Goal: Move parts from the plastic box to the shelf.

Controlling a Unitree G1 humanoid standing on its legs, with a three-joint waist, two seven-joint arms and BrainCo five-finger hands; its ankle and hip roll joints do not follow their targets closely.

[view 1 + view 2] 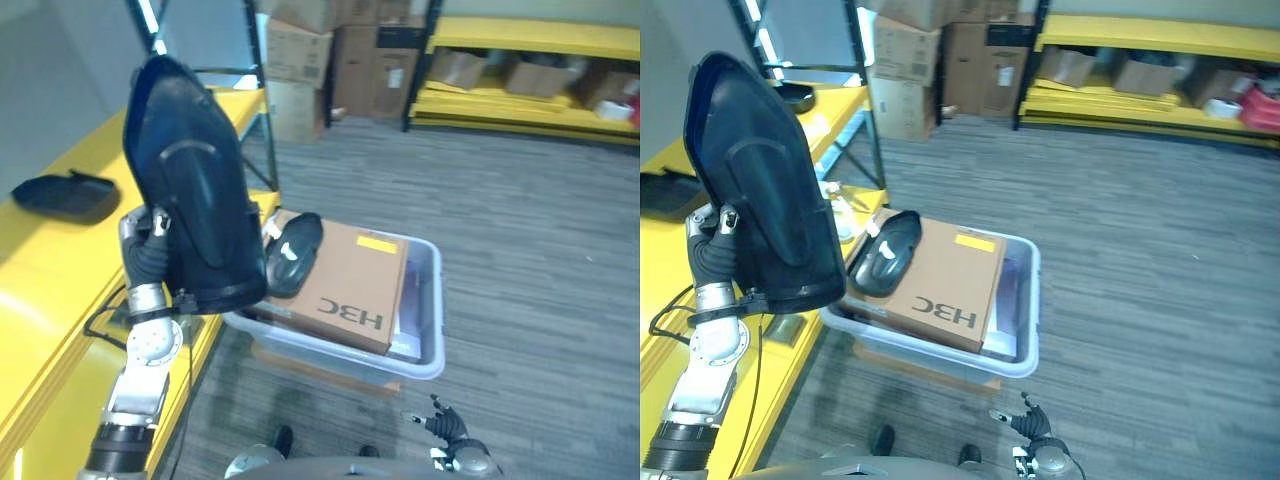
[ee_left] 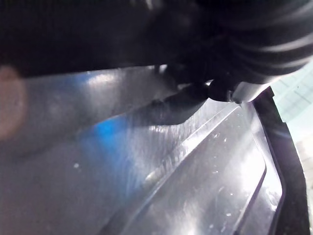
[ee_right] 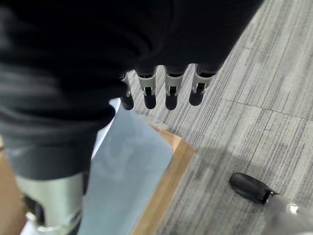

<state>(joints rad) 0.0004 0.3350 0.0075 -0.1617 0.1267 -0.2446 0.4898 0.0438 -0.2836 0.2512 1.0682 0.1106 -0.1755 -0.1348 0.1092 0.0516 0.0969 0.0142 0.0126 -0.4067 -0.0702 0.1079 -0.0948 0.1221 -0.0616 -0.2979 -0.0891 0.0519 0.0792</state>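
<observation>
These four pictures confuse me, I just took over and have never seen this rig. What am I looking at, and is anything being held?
A humanoid robot with two arms. The two wide pictures come from its head camera, the close ones from each wrist. Its left hand holds up a large dark plastic part beside the yellow shelf, where another dark part already lies. Its fingers are visible at the part's edge. The plastic box on the floor holds a cardboard carton and a smaller dark part. The right hand hangs low, open, holding nothing.

Glossy black plastic, matt cardboard.
The large moulded part (image 1: 190, 200) shines smooth; the plastic box (image 1: 425, 340) looks translucent, its cardboard carton (image 1: 350, 280) dull.
</observation>
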